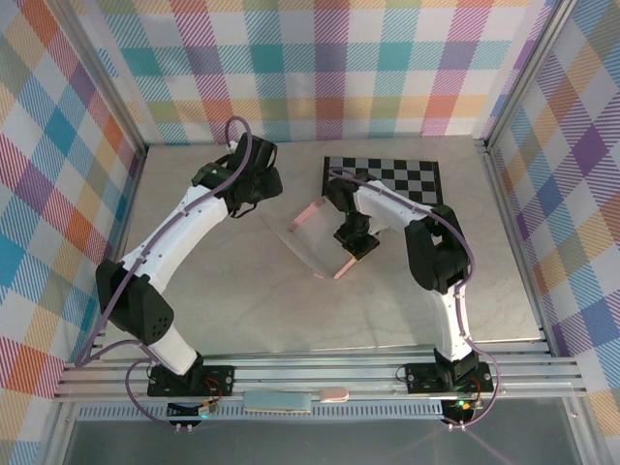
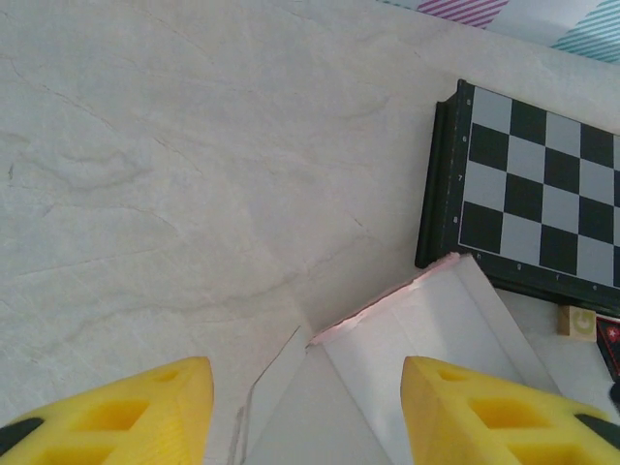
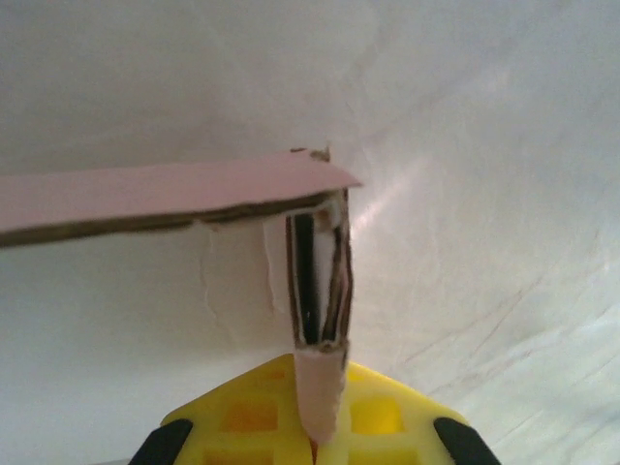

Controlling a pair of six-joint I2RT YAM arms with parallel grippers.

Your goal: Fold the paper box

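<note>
The paper box (image 1: 318, 240) lies partly folded in the middle of the table, white inside with pale pink edges. My right gripper (image 1: 355, 248) is at its right corner, shut on a folded-up pink wall flap (image 3: 320, 397) that sticks up between the yellow fingers (image 3: 387, 417). Another pink wall edge (image 3: 165, 194) runs off to the left from that corner. My left gripper (image 1: 268, 193) hovers over the box's far left corner. In the left wrist view it (image 2: 305, 417) stands open, with the box's white panel and pink rim (image 2: 387, 302) below the gap, untouched by either finger.
A black-and-grey checkerboard (image 1: 384, 174) lies just behind the box, its corner (image 2: 455, 174) close to the pink rim. A small wooden cube (image 2: 578, 320) sits beside the board. Plaid walls enclose three sides, and a metal rail (image 1: 320, 373) runs along the front.
</note>
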